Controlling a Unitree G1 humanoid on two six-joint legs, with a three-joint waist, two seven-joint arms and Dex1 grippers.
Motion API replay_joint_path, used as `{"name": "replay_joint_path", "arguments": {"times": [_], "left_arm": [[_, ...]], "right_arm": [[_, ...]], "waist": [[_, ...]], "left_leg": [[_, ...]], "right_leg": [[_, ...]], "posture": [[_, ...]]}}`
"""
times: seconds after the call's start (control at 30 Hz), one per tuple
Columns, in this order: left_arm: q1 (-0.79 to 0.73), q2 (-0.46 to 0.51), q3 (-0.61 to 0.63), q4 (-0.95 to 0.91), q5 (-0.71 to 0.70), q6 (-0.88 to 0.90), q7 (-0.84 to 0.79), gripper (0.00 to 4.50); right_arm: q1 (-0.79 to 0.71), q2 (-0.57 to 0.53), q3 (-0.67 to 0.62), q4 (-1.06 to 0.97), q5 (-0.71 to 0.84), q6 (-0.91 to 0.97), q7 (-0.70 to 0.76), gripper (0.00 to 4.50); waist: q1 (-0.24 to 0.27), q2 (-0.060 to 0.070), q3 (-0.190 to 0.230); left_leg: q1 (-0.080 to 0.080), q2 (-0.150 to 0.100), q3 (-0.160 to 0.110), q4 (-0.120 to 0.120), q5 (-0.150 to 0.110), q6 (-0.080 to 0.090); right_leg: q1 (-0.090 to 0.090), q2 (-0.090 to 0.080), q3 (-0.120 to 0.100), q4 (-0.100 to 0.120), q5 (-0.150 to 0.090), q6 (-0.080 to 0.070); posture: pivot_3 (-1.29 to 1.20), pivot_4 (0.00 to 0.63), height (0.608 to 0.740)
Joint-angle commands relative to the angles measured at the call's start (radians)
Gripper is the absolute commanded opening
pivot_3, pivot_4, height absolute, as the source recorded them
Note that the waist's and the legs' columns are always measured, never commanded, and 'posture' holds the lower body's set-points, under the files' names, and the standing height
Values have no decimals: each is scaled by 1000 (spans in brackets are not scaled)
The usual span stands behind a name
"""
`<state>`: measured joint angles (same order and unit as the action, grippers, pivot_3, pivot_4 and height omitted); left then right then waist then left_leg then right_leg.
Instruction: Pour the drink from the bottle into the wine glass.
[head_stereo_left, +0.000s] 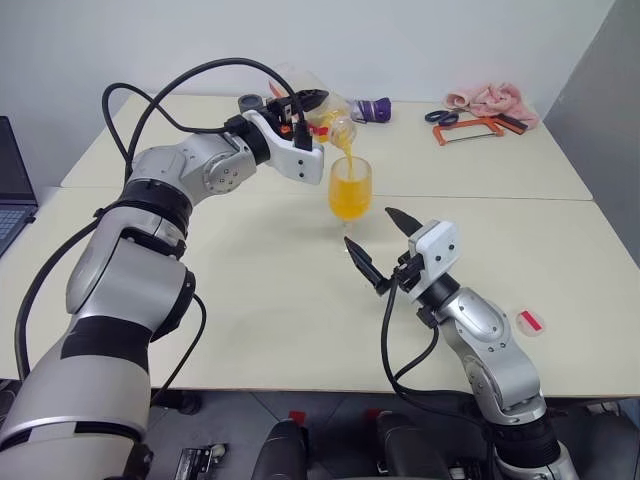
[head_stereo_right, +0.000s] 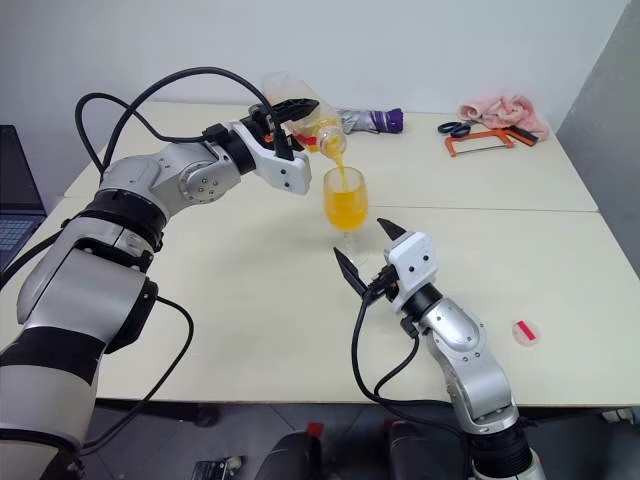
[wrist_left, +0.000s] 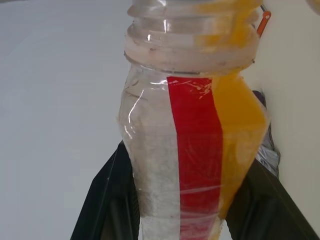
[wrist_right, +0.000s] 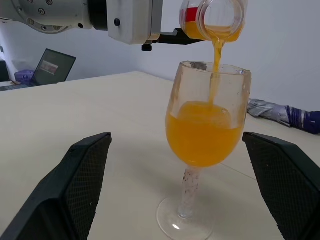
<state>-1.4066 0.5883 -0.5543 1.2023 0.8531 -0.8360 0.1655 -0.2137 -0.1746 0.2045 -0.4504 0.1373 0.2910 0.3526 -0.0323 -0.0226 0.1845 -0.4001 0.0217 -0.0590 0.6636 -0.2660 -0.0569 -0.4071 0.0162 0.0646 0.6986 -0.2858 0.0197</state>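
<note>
The bottle (head_stereo_right: 310, 118), marked by a wordless red label strip (wrist_left: 195, 150), is clamped tilted in the left end effector (head_stereo_left: 305, 108); the drink (wrist_right: 216, 55) is streamed into the wine glass (wrist_right: 204, 145) on the bench (head_stereo_left: 250, 300), flanked by the wide-open, empty right end effector (head_stereo_left: 385, 248).

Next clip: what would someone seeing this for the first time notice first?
The orange drink streaming from the tilted, uncapped bottle, held in the left end effector, into the wine glass near the middle of the table; the glass is already over half full. Next, the right end effector waits wide open in front of the glass, its fingers either side of it without touching.
</note>
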Motion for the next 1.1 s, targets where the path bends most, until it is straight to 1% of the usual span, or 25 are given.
{"name": "replay_joint_path", "arguments": {"times": [0.03, 0.47, 0.6, 0.73, 0.83, 1.07, 1.1], "left_arm": [[-47, 17, 6, -11, -3, 1, 23, 1705], [-49, 16, 8, -11, 3, 1, 24, 1705], [-46, 11, 22, -8, -17, -1, 14, 1705], [-33, -3, 50, -3, -64, 1, -20, 1705], [-17, -18, 84, -3, -127, -2, -73, 1691], [23, -45, 162, -23, -268, -8, -223, 1690], [35, -54, 183, -28, -306, -8, -263, 1690]], "right_arm": [[-2, 8, 1, -9, 2, -21, -1, 4500], [-3, 12, 5, -2, 4, -29, -4, 4500], [-3, 11, 5, -3, 4, -28, -4, 4500], [-3, 10, 6, -7, 4, -24, -5, 4500], [-1, 8, 5, -10, 4, -23, -4, 4500], [-5, 5, 4, -9, 6, -25, 0, 4500], [-6, 4, 5, -8, 5, -26, 1, 4500]], "waist": [[0, 0, 0], [0, 0, 0], [0, 0, 0], [0, 0, 0], [0, 0, 0], [-1, 0, 0], [-1, 0, 0]], "left_leg": [[0, 0, 0, 0, 0, 0], [0, 0, 0, 0, 0, 0], [0, 0, 0, 0, 0, 0], [0, 0, 0, 0, 0, 0], [0, 0, 0, 0, 0, 0], [0, 0, 0, 1, 0, 0], [0, 0, 0, 1, 0, 0]], "right_leg": [[0, 0, 0, 0, 0, 0], [0, 0, 0, 0, 0, 0], [0, 0, 0, 0, 0, 0], [0, 0, 0, 0, 0, 0], [0, 0, 0, 0, 0, 0], [0, 0, 0, 1, 0, 0], [0, 0, 0, 1, 0, 0]], "posture": [[0, 150, 740], [0, 150, 740], [0, 150, 740], [0, 150, 740], [0, 150, 740], [0, 150, 740], [0, 150, 740]]}}
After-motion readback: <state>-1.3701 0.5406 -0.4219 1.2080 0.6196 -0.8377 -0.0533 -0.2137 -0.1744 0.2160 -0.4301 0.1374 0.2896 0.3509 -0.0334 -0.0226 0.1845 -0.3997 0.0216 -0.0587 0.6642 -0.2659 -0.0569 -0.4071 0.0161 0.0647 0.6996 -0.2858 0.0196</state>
